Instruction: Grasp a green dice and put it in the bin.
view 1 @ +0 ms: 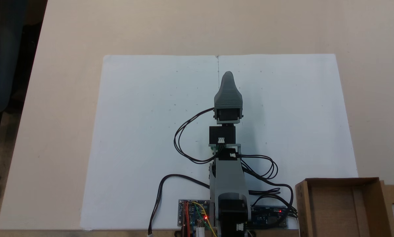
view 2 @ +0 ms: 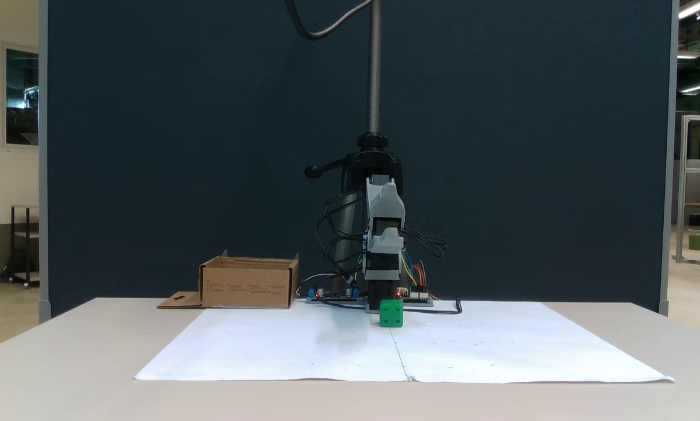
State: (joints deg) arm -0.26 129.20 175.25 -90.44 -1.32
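- Table (view 1: pixel 68 33): a pale surface that carries everything; a white paper sheet (view 1: pixel 144 131) covers its middle, beneath the pincer.
- Arm (view 2: pixel 383 234): it stands folded at the sheet's near edge, with loose black cables (view 1: pixel 184 138) looped to either side of the pincer's wrist.
- Bin (view 2: pixel 248 283): a brown cardboard box, well apart from the pincer, to its left in the front fixed view and lower right in the top fixed view. Its flap lies flat on the outward side.
- Pincer (view 1: pixel 228 77): it points along the sheet's centre crease. Only one grey tip shows, but it is partly open.
- Green dice (view 2: pixel 391 313): it rests on the sheet directly below the pincer, and appears ungrasped.
- Risk: a descent off centre would likely nudge the small cube aside.
- Risk: a weak pinch could drop it short of the bin.
- Risk: the swing may snag the cables.
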